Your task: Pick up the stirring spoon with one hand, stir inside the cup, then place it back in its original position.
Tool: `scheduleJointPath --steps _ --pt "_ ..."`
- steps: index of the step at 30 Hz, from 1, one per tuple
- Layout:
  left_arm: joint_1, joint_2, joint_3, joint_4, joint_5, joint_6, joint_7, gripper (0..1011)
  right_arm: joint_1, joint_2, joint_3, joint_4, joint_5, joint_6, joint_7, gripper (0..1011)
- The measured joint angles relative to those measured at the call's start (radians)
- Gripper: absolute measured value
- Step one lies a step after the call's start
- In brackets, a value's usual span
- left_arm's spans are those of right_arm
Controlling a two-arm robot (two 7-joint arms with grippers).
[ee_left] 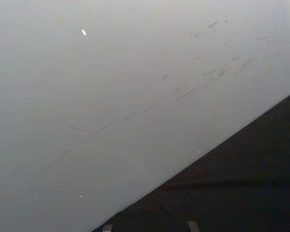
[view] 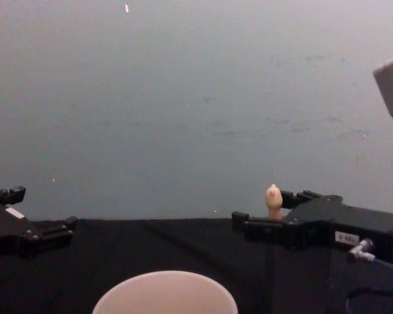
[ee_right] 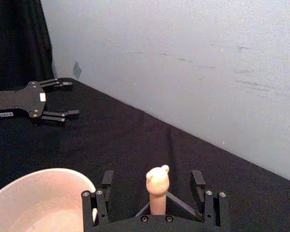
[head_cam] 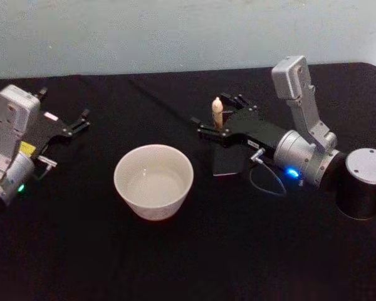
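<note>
The stirring spoon [head_cam: 217, 113] stands upright in the small dark holder [head_cam: 226, 164]. Its beige knobbed handle [ee_right: 157, 189] sticks up while the shaft and bowl are hidden. My right gripper [head_cam: 218, 116] is open around that handle, one finger on each side with gaps [ee_right: 152, 176]. From the chest view the knob [view: 273, 198] rises just above the gripper body. The cream cup [head_cam: 153, 181] sits on the table to the left of the holder, apart from the gripper. My left gripper [head_cam: 64, 108] rests open at the far left.
A black cloth [head_cam: 194, 263] covers the table, with a pale wall [view: 196, 98] close behind. A dark cylinder with a grey top [head_cam: 362, 183] stands at the right, by the right arm's wrist. A thin cable [head_cam: 266, 182] loops below that wrist.
</note>
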Motion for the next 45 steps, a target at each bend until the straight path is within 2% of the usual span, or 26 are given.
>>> scheduleJointPath --steps 19,22,24,25,28,33,35,36,37,40,45 --pt "0.000 0.000 0.000 0.000 0.000 0.000 0.000 1001 -0.004 -0.003 0.009 -0.003 -0.003 0.008 0.000 977" --pt "0.000 0.000 0.000 0.000 0.000 0.000 0.000 1001 -0.004 -0.003 0.009 -0.003 -0.002 0.008 0.000 885" --pt "0.000 0.000 0.000 0.000 0.000 0.000 0.000 1001 -0.004 -0.003 0.008 -0.003 -0.002 0.008 0.000 860" --pt "0.000 0.000 0.000 0.000 0.000 0.000 0.000 1001 -0.004 -0.003 0.008 -0.003 -0.002 0.008 0.000 801" --pt "0.000 0.000 0.000 0.000 0.000 0.000 0.000 1001 -0.004 -0.003 0.008 -0.003 -0.002 0.008 0.000 746" --pt "0.000 0.000 0.000 0.000 0.000 0.000 0.000 1001 -0.004 -0.003 0.008 -0.003 -0.002 0.009 0.000 569" --pt "0.000 0.000 0.000 0.000 0.000 0.000 0.000 1001 -0.004 -0.003 0.008 -0.003 -0.001 0.009 0.000 534" --pt "0.000 0.000 0.000 0.000 0.000 0.000 0.000 1001 -0.004 -0.003 0.008 -0.003 -0.001 0.009 0.000 466" --pt "0.000 0.000 0.000 0.000 0.000 0.000 0.000 1001 -0.004 -0.003 0.008 -0.003 -0.001 0.009 0.000 466" --pt "0.000 0.000 0.000 0.000 0.000 0.000 0.000 1001 -0.004 -0.003 0.008 -0.003 -0.001 0.009 0.000 343" --pt "0.000 0.000 0.000 0.000 0.000 0.000 0.000 1001 -0.004 -0.003 0.008 -0.003 -0.001 0.009 0.000 208"
